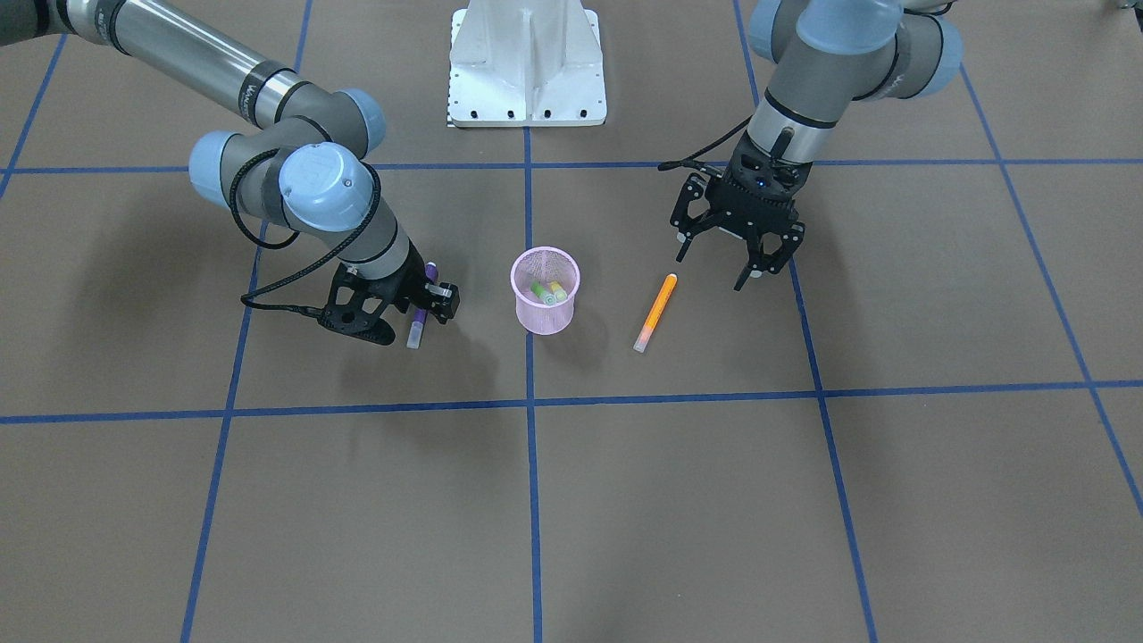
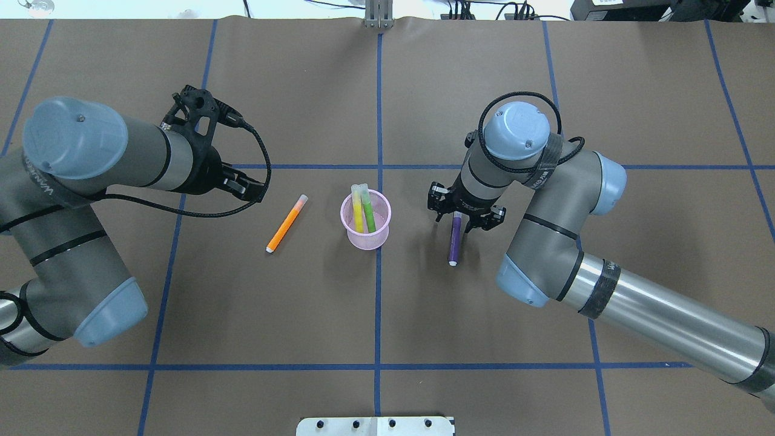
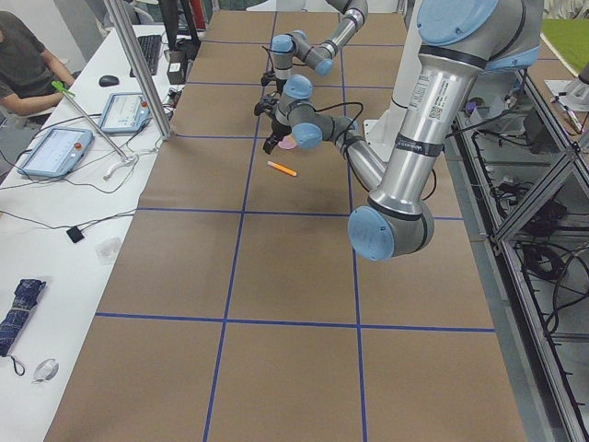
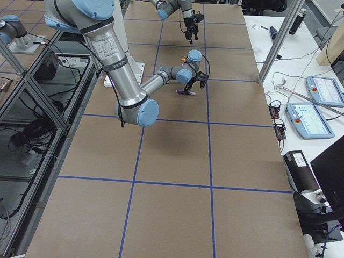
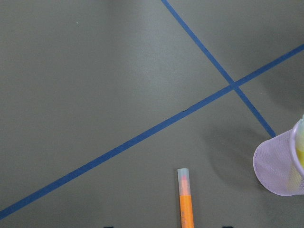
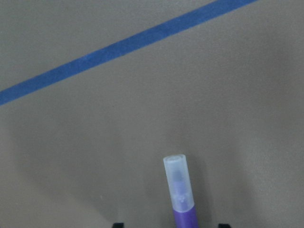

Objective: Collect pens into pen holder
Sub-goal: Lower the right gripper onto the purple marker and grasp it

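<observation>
The pink mesh pen holder [image 1: 545, 308] [image 2: 365, 237] stands upright at the table's middle. It holds a green pen [image 2: 369, 215] and a yellow pen [image 2: 358, 212]. An orange pen [image 1: 656, 312] [image 2: 286, 223] lies flat on the table. My left gripper [image 1: 714, 268] [image 2: 248, 188] is open and hovers just beyond its end, apart from it. The left wrist view shows the orange pen's capped end [image 5: 184, 190] and the holder [image 5: 280, 166]. A purple pen [image 2: 454, 242] [image 6: 181, 194] lies flat. My right gripper [image 1: 412, 314] [image 2: 465, 217] is open and low, its jaws on either side of the pen.
The white robot base plate [image 1: 527, 62] [image 2: 375, 426] sits at the robot's edge of the table. Blue tape lines [image 1: 529, 402] grid the brown table cover. A side bench with teach pendants [image 3: 55, 147] and a seated operator [image 3: 23, 55] runs along one end.
</observation>
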